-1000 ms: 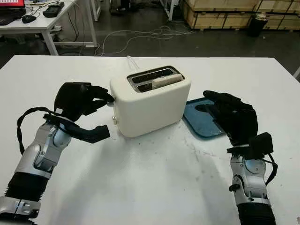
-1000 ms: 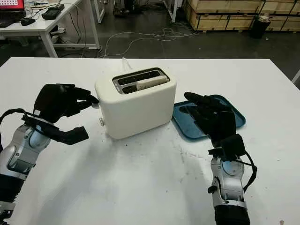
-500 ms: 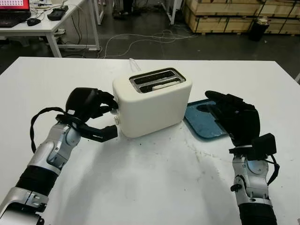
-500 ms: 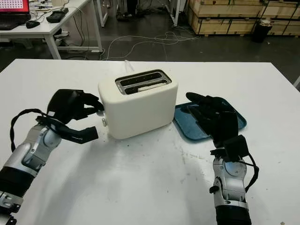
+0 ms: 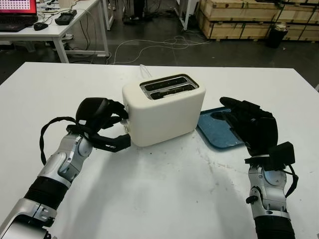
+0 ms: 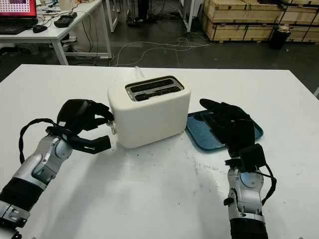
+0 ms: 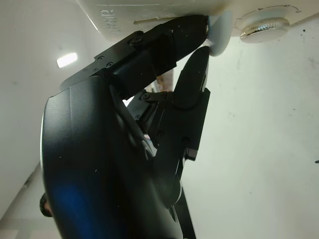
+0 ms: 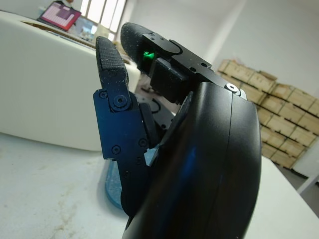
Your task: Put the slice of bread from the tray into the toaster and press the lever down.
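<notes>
The cream two-slot toaster (image 5: 164,112) stands mid-table. Its slots (image 5: 167,84) look dark, and the bread sits too low in the front slot to make out. My left hand (image 5: 118,127) is at the toaster's left end, fingers curled over the white lever (image 7: 219,30) and thumb stretched out below it. The lever sits low, just beside the round dial (image 7: 262,27). My right hand (image 5: 239,117) hovers open over the near part of the blue tray (image 6: 199,134), which lies right of the toaster with no bread on it.
The toaster's white cord (image 5: 144,69) runs off behind it. The white table (image 5: 164,194) is bare in front of the toaster. Beyond the far edge are a desk with a laptop (image 5: 17,7), floor cables and wooden crates (image 5: 239,22).
My left hand pushed the lever down the toaster's end, and the bread slice sank from sticking out of the front slot to out of sight. The right hand stayed put.
</notes>
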